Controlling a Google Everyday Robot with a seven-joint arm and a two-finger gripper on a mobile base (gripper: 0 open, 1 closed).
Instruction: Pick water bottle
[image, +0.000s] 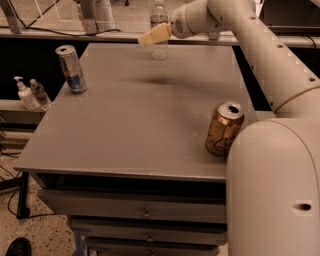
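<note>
- Camera view: the water bottle (159, 50) stands at the far edge of the table (125, 130), its middle hidden behind the gripper (150, 37).
- I cannot tell whether the gripper is apart or closed.
- The robot's white body (275, 190) partly covers the gold can (223, 128) at the right edge.

At the table's (125, 130) rear, the hand (148, 38) was just before the water bottle (159, 18), with the left can (71, 69) rear-left and the right can (224, 128) front-right.
</note>
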